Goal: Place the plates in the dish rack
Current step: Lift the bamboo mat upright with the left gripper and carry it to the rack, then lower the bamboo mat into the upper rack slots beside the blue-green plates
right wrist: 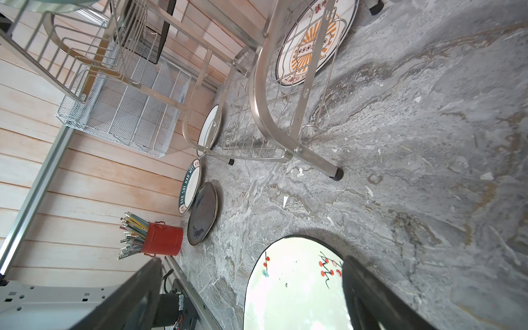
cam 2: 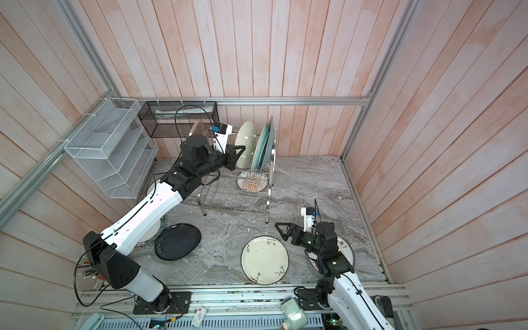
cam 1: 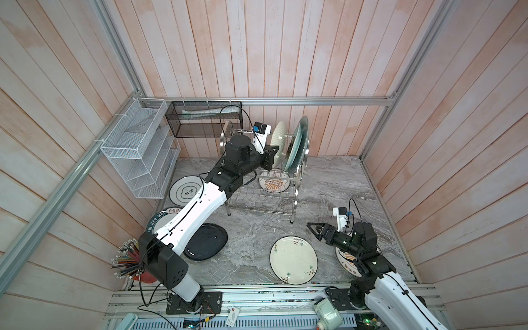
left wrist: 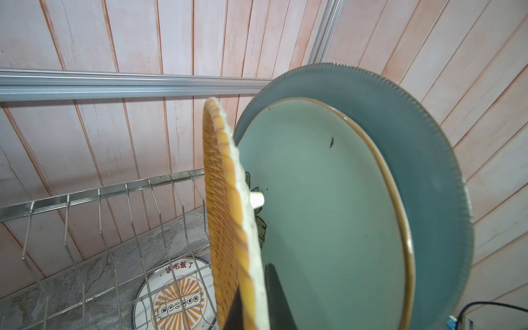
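You have bright, even, diffuse light in both top views, with soft shadows on the marble-look floor (cam 1: 251, 237). Your wide lens bows the wall planks (cam 1: 285, 43) toward the corners. The dish rack (cam 1: 295, 203) glints. In your right wrist view the cream floral plate (right wrist: 294, 285) is blown out near white, and the fingers (right wrist: 134, 297) of the right gripper (right wrist: 251, 259) are dark and blurred. In your left wrist view the near rim of the yellow woven-look plate (left wrist: 228, 228) is soft.

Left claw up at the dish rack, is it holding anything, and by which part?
The left claw is shut on the yellow woven-look plate, pinching its rim from both faces, with the plate held upright.
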### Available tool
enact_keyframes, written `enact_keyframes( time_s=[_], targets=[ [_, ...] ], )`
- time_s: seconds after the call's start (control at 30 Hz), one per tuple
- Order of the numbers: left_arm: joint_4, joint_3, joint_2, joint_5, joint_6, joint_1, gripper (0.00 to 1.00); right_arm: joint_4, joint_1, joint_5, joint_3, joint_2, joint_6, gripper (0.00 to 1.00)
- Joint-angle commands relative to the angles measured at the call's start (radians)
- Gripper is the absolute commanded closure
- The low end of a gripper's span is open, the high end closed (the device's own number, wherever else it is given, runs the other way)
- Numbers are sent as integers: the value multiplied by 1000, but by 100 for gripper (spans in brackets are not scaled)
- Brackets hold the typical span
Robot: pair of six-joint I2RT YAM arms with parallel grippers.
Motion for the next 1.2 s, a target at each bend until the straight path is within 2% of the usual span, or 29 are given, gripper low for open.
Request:
enact_keyframes(
  time_s=[0.0,0.13,0.4,0.6,0.77,0.9,1.17],
  targets=[
    [12,53,18,-18,-11,-8,100,30,15,26,1,-3,6,2],
    [2,56,35,-32,0,-24,100,25,18,33,-4,-12,8,2],
    [-38,80,71,-154,46,-77,100,18,20,35,-9,-26,7,2],
    [-42,82,78,-206,86,-111,100,12,20,39,-7,-26,2,2],
    [-48,88,78,-223,99,-127,94,18,20,38,-10,-24,6,2],
    [-52,91,75,-228,114,-135,85,17,20,38,-11,-26,4,2],
    [-59,101,65,-236,117,-149,78,8,20,35,-10,-37,6,2]
  ],
)
